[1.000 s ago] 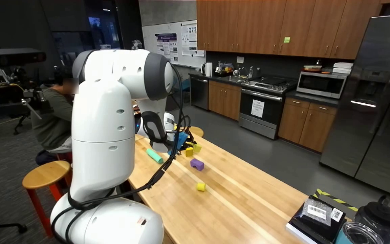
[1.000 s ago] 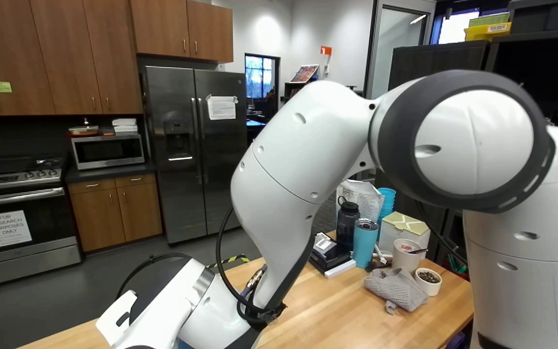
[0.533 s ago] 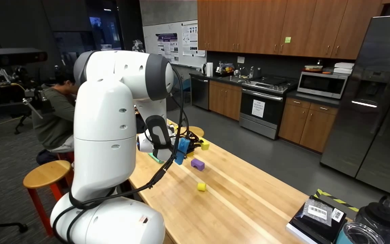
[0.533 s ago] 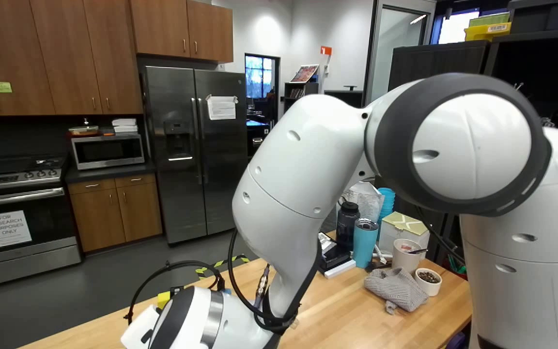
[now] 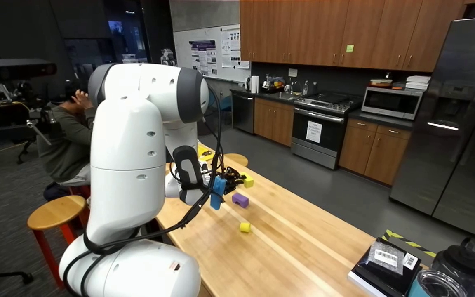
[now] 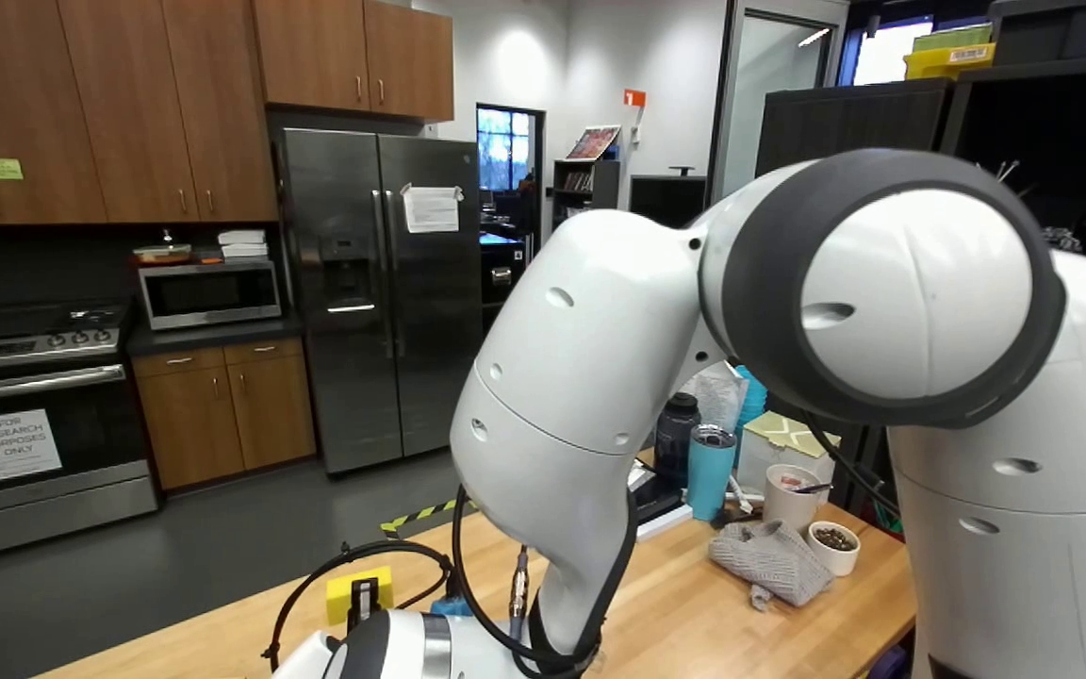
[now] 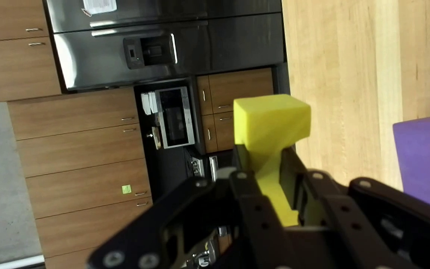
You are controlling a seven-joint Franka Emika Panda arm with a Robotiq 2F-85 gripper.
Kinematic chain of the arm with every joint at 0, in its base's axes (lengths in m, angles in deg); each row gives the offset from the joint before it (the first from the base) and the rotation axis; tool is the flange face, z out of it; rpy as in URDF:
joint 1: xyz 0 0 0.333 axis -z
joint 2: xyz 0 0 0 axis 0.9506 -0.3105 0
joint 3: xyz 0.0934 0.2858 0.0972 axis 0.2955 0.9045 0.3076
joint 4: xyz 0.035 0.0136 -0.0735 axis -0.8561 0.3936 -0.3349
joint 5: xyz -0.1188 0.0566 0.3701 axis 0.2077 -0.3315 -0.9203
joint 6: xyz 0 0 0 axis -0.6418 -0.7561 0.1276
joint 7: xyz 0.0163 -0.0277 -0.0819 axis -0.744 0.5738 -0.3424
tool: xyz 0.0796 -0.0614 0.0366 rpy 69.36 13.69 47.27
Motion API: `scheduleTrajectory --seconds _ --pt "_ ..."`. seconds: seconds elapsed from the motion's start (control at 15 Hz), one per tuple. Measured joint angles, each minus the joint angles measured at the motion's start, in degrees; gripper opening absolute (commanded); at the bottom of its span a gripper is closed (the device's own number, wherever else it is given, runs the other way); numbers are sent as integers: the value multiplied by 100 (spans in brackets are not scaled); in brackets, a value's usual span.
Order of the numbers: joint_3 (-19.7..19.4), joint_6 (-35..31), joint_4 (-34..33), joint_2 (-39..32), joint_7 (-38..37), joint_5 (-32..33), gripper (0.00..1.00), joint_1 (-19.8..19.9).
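Observation:
My gripper [image 7: 264, 158] is shut on a yellow block [image 7: 271, 119] with a curved cut-out. In the wrist view the finger pads [image 7: 291, 175] press on both sides of its narrow part, and its wide end sticks out beyond them. The yellow block shows in both exterior views [image 5: 248, 180] [image 6: 357, 594], held above the wooden table [image 5: 278, 255]. A purple arch block [image 5: 240, 200] lies on the table near the gripper. It also shows at the right edge of the wrist view [image 7: 424, 157]. A small yellow cylinder [image 5: 245, 227] lies on the table closer to the robot base.
A black box [image 5: 386, 262], a blue tumbler [image 6: 711, 471], a dark bottle [image 6: 677, 436], a grey cloth [image 6: 771, 561] and a small bowl [image 6: 833, 547] stand at one table end. Cables [image 5: 190, 216] hang along the arm. A person [image 5: 70, 132] sits beside the table.
The gripper has moved level and turned with the yellow block, bringing it into view in both exterior views. The wrist has swung closer to the purple block. The green cylinder is now hidden behind the arm.

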Motion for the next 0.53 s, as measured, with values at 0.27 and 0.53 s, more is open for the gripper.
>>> scheduleTrajectory --seconds 0.27,0.53 --pt "31 0 -1 -22 -1 0 6 5" --pt "149 7 4 -125 -2 -6 24 -34"
